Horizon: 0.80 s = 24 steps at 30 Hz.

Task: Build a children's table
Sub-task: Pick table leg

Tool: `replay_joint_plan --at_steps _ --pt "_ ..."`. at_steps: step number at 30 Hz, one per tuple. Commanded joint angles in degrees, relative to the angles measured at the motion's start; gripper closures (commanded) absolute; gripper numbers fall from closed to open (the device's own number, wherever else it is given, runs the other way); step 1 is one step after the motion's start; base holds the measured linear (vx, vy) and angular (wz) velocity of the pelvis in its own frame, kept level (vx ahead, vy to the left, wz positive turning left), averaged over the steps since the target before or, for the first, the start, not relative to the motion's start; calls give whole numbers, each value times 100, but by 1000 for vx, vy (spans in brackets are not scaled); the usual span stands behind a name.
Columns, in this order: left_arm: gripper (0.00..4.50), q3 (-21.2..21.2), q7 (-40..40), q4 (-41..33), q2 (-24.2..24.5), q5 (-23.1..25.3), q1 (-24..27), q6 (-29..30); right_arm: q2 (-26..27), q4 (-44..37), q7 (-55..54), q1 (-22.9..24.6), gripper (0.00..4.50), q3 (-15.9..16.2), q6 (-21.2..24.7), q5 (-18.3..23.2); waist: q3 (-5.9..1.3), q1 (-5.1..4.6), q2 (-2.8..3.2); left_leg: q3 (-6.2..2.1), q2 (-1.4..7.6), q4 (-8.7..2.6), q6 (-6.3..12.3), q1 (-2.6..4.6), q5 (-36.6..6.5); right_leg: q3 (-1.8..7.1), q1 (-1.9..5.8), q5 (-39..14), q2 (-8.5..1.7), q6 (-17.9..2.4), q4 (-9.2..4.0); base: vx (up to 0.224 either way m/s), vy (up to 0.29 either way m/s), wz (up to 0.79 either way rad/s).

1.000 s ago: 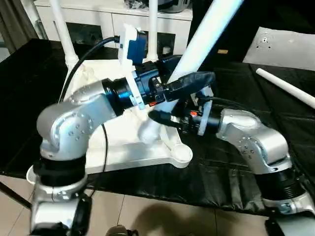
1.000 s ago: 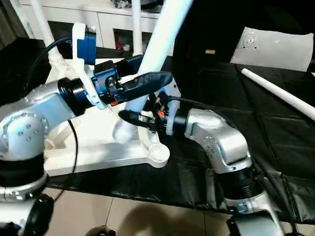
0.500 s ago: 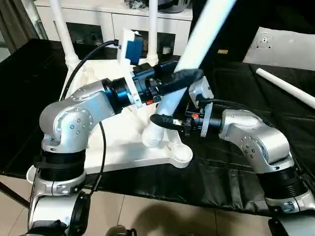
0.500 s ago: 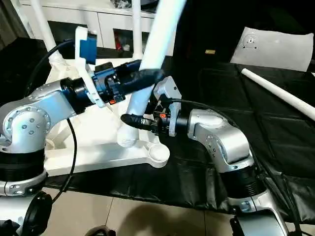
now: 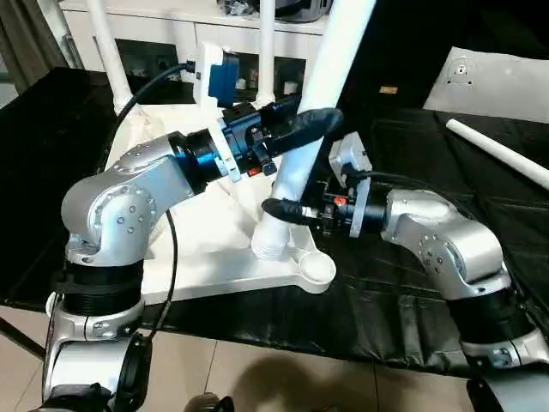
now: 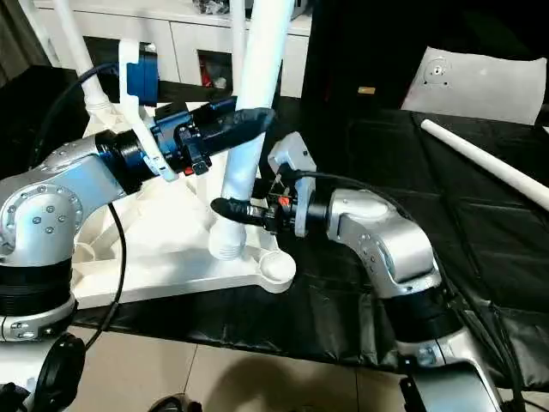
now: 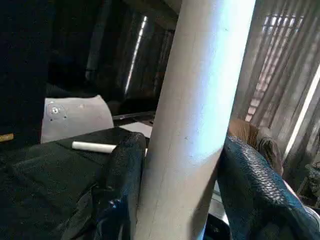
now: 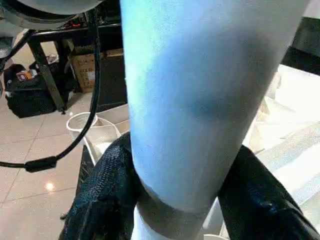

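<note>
At centre frame, a white leg (image 5: pixel 302 146) is held nearly upright, its threaded lower end resting on the upturned tabletop (image 5: pixel 197 249) beside the near corner socket (image 5: pixel 314 269). It is clamped by the left gripper (image 5: pixel 307 125) higher up and by the right gripper (image 5: pixel 281 209) near its base.

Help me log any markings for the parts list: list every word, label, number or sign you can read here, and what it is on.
None can be read.
Leg, tabletop, both grippers: no lettering shows.
White panel: a round mark near its corner, not readable.
Small yellowish tag on the black cloth: too small to read.
</note>
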Motion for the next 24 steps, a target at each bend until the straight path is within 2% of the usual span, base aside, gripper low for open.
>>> replay_joint_plan --at_steps 1,2,6,8,9,10,12,13,16,17,18,20,24 --pt "254 -41 114 51 -22 29 -81 -23 -43 -29 -18 -157 265 -65 -167 -82 -393 -8 -32 13 208 -455 -46 70 -801 266 331 -859 -335 -1140 -404 0 0 0" --pt "256 -39 117 53 -23 29 -83 -24 -44 -27 -17 -159 265 -66 -168 -82 -393 -8 -55 13 207 -453 -31 67 -774 266 336 -870 -338 -1142 -393 0 0 0" --pt "257 141 325 118 -45 63 -136 -147 1 13 -46 -235 265 -84 -132 -79 -387 -19 -19 18 210 -450 -37 75 -787 268 321 -927 -334 -1127 -405 0 0 0" --pt "258 211 414 150 -61 77 -154 -186 33 23 -78 -259 211 -97 -115 -69 -393 -21 -31 20 206 -446 -38 73 -780 267 327 -881 -334 -1134 -405 0 0 0" --pt "259 268 513 185 -84 117 -173 -241 64 42 -140 -272 197 -119 -136 -84 -393 -27 4 18 207 -447 -54 73 -790 267 323 -847 -326 -1138 -406 0 0 0" --pt "260 291 564 198 -92 140 -179 -275 81 52 -177 -276 194 -131 -150 -96 -391 -36 -12 15 202 -447 -63 68 -799 265 329 -821 -320 -1130 -405 0 0 0" --pt "262 393 815 289 -122 240 -212 -350 146 92 -334 -268 186 -183 -258 -160 -396 -33 -1 15 204 -447 -86 77 -838 266 327 -869 -328 -1099 -409 0 0 0" --pt "271 418 896 326 -127 279 -229 -377 164 111 -380 -270 163 -202 -293 -180 -399 -32 -5 15 204 -447 -99 78 -817 266 326 -848 -325 -1093 -404 0 0 0" --pt "276 563 1313 479 -150 428 -322 -400 329 244 -832 -283 150 -367 -595 -358 -406 -40 -15 17 198 -444 -112 79 -748 262 318 -734 -317 -1108 -392 0 0 0" --pt "276 590 1406 505 -152 462 -339 -397 364 268 -906 -284 150 -401 -634 -373 -403 -39 -8 19 198 -446 -123 82 -752 264 315 -730 -318 -1110 -391 0 0 0" --pt "278 614 1598 521 -153 546 -353 -406 412 263 -1029 -275 123 -462 -626 -377 -404 -43 -32 20 198 -446 -116 82 -751 264 321 -735 -314 -1101 -394 0 0 0" --pt "278 635 1726 520 -171 596 -362 -415 455 235 -1134 -261 113 -507 -572 -359 -402 -35 -30 16 201 -449 -92 77 -694 263 329 -727 -323 -1087 -387 0 0 0" --pt "278 560 1996 370 -191 786 -350 -432 614 105 -1877 -142 80 -551 -761 -761 -398 -35 -46 23 208 -454 -142 76 -646 267 312 -743 -327 -1039 -389 0 0 0"
